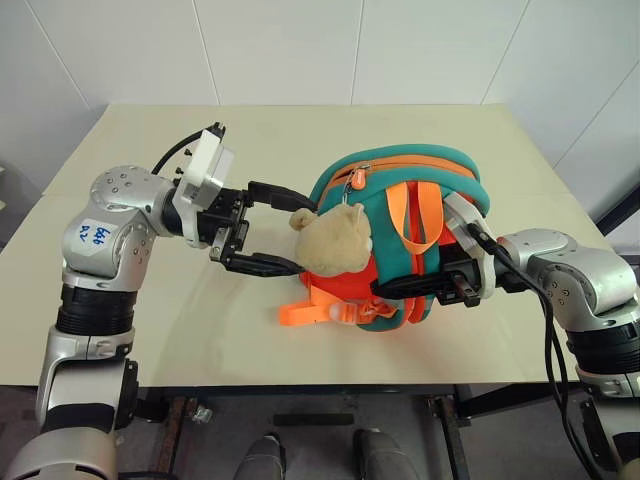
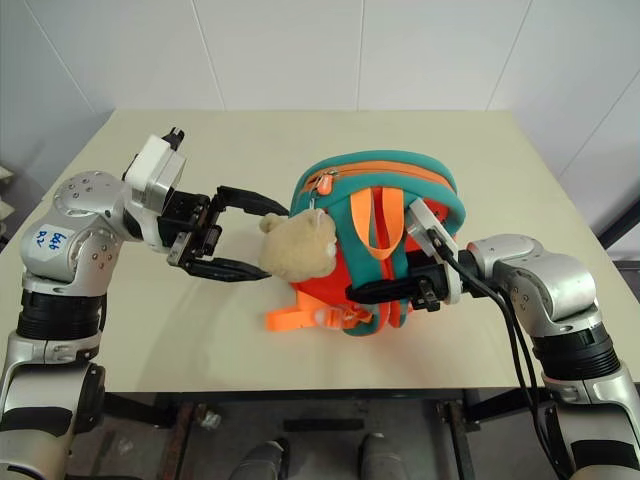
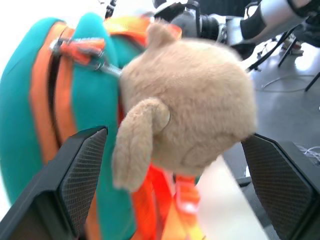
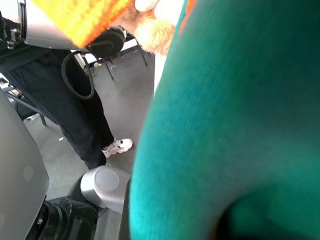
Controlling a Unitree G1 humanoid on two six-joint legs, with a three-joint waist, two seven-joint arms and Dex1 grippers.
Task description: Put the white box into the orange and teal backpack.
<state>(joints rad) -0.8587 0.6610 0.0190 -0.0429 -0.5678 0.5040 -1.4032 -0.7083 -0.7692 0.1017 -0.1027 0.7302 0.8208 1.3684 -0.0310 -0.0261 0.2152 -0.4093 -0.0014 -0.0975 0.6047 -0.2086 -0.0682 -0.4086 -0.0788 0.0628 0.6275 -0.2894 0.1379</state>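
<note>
Spread wide, the left gripper (image 1: 275,228) flanked the plush toy (image 1: 335,240) while the right gripper (image 1: 425,283) clenched the backpack (image 1: 400,200) near the table (image 1: 130,130) middle, its zipper looking partly open and the box unseen, presumably inside, so little seemed left.

Pale beige desk (image 1: 130,330) carries one item directly, the orange and teal backpack (image 1: 400,180), set right of centre, orange webbing (image 1: 300,313) trailing toward the front edge.

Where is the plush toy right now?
In the head views, the plush toy hangs on the backpack's left side, between the open left tool's fingers, above the table.
</note>
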